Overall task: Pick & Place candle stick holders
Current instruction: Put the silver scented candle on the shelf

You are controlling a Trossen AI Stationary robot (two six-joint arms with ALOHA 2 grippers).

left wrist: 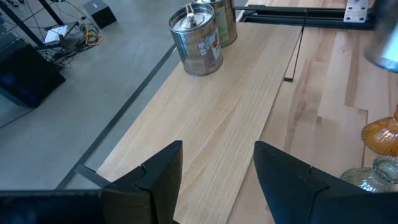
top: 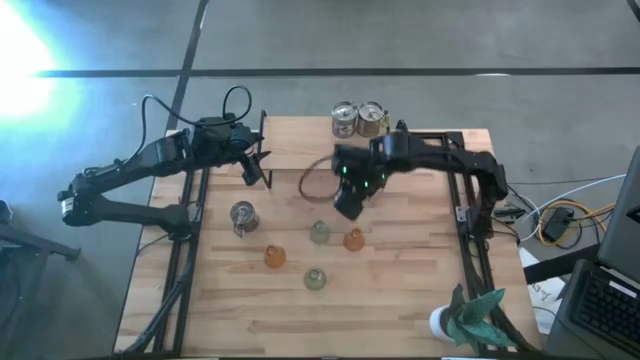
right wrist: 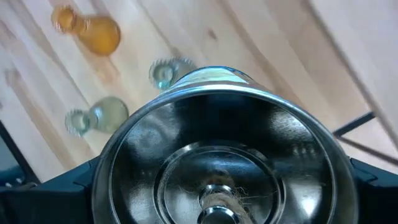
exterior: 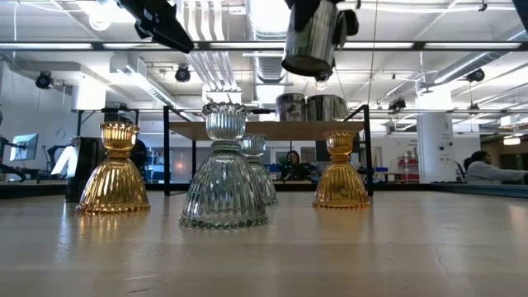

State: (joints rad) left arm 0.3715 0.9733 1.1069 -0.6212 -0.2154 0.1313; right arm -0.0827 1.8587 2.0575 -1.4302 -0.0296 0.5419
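Note:
My right gripper [top: 350, 203] is shut on a silvery can-like holder [exterior: 311, 41], held high above the table's middle. Two more silvery holders [top: 358, 119] stand at the far edge, and one [top: 243, 215] stands left of centre. Two amber glass holders [top: 275, 257] [top: 353, 239] and two pale green ones [top: 319, 232] [top: 315, 279] stand on their wide bases below the held can. My left gripper [top: 258, 172] is open and empty, raised over the far left part of the table; it also shows in its wrist view [left wrist: 217, 180]. My right gripper pinches the silvery holder by two opposite sides of its round wall [right wrist: 109, 180], one finger on each side. The fingers point down from above, and the wrist camera looks onto the can's closed top. The can hangs slightly tilted, lifted clear of the table [exterior: 311, 66].
A brown ring [top: 316, 182] hangs in the air between the two grippers. A white pot with teal leaves [top: 468, 318] stands at the near right corner. Dark frame rails [top: 468, 215] run along the table's left and right sides. People sit in the room behind.

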